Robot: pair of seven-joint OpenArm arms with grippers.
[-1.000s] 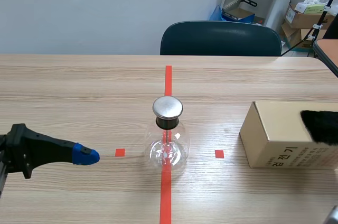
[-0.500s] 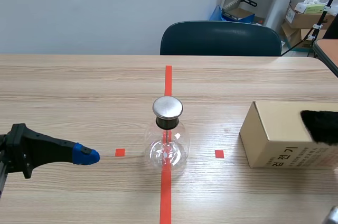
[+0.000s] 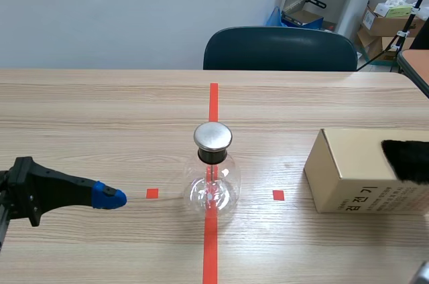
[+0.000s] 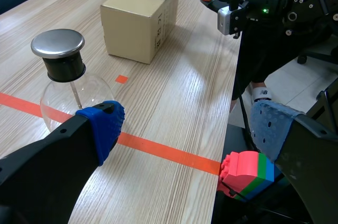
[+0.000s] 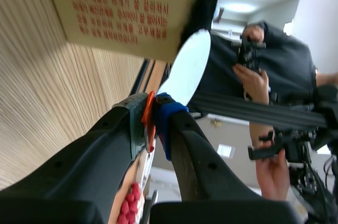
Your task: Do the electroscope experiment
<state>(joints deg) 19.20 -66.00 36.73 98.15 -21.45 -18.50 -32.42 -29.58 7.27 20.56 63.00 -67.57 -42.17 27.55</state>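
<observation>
Well, the right jaws are pinched on the thin red handle of the one white paddle point(image 5: 186, 68), which may slip or turn; the left jaws stand wide, holding nothing, at 9 o'clock of the one electroscope point(image 3: 213, 175), apart from it; a careless sweep could tip this glass flask on the bench point(image 3: 100, 116); at its 3 o'clock one cardboard box point(image 3: 355, 170) carries one black fur patch point(image 3: 407, 159); beyond, one chair point(image 3: 280, 48).
</observation>
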